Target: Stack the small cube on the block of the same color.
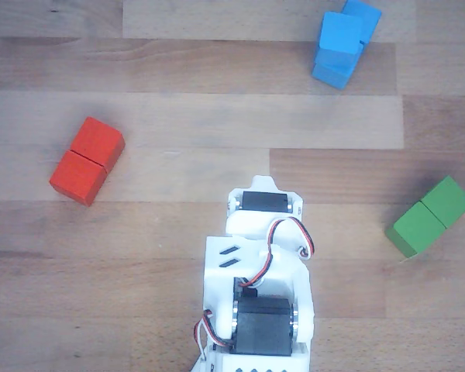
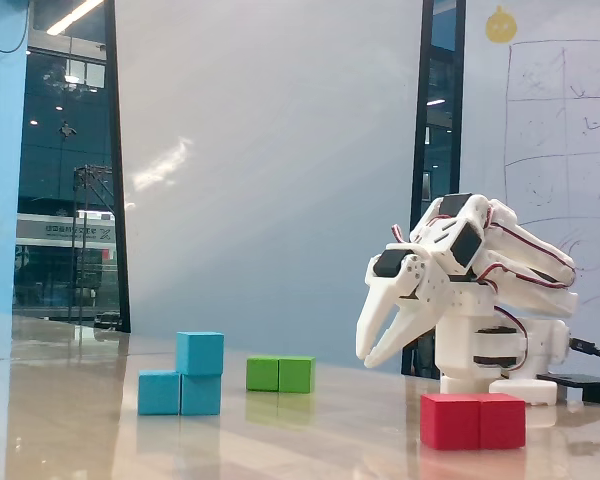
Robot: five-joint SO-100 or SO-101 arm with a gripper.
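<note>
In the other view, which looks straight down on a pale wooden table (image 1: 178, 93), the white printed arm (image 1: 260, 287) with black servos and red, white and black wires fills the lower middle. Its gripper tips are not visible here. At the top right, the small bright-blue matte cube (image 1: 340, 32) sits on top of the oblong bright-blue block (image 1: 337, 70), slightly skewed, covering one half of it. A red oblong block (image 1: 87, 160) with a seam across its middle lies at the left, well apart from the arm. A green oblong block (image 1: 429, 216) of the same kind lies at the right edge.

In the fixed view, taken low from the side, the small cube (image 2: 199, 353) rests on the right half of the blue block (image 2: 179, 393), touching it. The green block (image 2: 280, 374) lies behind and to the right of the stack; the red block (image 2: 473, 421) lies nearest the camera. The gripper (image 2: 368, 359) hangs above the table between green and red blocks, pointing down and left, jaws closed and holding nothing.
</note>
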